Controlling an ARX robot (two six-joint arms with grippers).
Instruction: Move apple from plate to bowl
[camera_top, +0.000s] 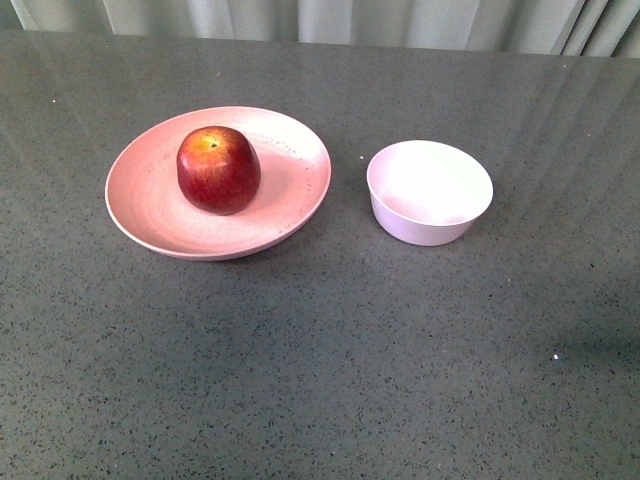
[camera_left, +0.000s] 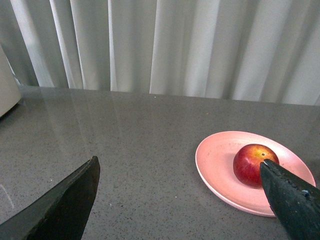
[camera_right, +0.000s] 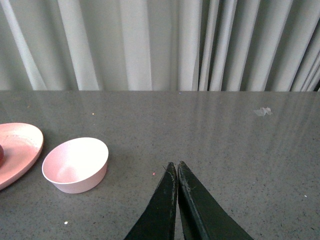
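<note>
Pincer at left (camera_left: 179, 161) gaping wide, right pincer (camera_right: 177, 164) pressed together

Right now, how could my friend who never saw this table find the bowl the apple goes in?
On the grey speckled table, two dishes sit side by side, not touching. The bowl is the right-hand one: small, deep, pinkish-white and empty, while its neighbour is a wide, shallow pink plate holding a red apple.

Cut off at the right wrist view's edge: half the plate (camera_right: 19, 147), all but a sliver of apple (camera_right: 1, 153). Behind a finger of the left gripper (camera_left: 178, 161): apple's flank.
</note>
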